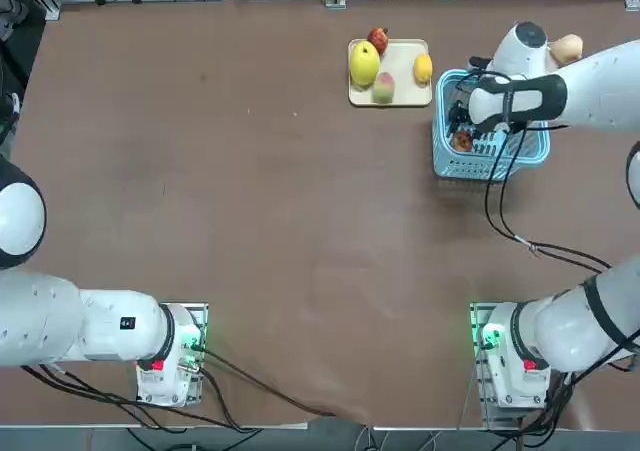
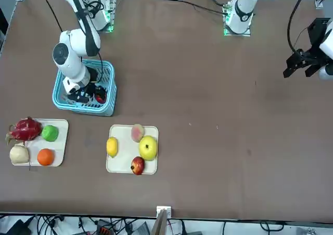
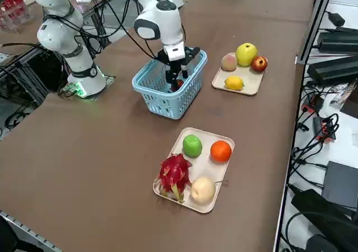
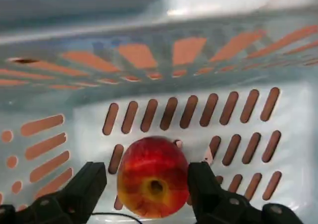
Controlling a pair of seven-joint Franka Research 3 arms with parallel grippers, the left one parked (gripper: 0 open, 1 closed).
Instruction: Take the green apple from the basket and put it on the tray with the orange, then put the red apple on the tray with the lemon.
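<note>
Right claw (image 4: 147,170) wide at the red apple (image 4: 154,184), hemmed in by the basket (image 3: 168,104)

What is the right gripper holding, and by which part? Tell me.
Nothing is held: the right gripper is down in the basket, its fingers open around the red apple, apparently without touching it.

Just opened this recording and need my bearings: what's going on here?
The right gripper is down in the blue basket, fingers open on either side of the red apple, which looks not yet gripped. The green apple is already on the tray with the orange. The other tray holds the lemon and another red apple.
</note>
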